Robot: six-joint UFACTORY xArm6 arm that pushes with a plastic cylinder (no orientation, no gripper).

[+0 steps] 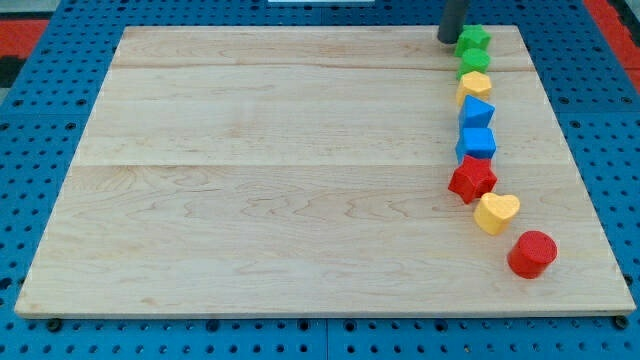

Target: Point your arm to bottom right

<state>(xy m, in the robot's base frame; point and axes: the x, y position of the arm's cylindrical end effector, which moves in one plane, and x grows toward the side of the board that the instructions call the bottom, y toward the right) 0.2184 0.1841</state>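
Note:
My tip [447, 39] rests at the view's top right of the wooden board [270, 170], just left of a green star block [473, 40]. Below that block, a line of blocks runs down the board's right side: a green block [474, 61], a yellow block [475, 85], a blue block [477, 111], a blue cube [477, 142], a red star [472, 179], a yellow heart [496, 212] and a red cylinder [532, 253] nearest the view's bottom right corner.
The board lies on a blue perforated table [40, 120]. Red strips show at the view's top left corner [25, 22] and top right corner [615, 20].

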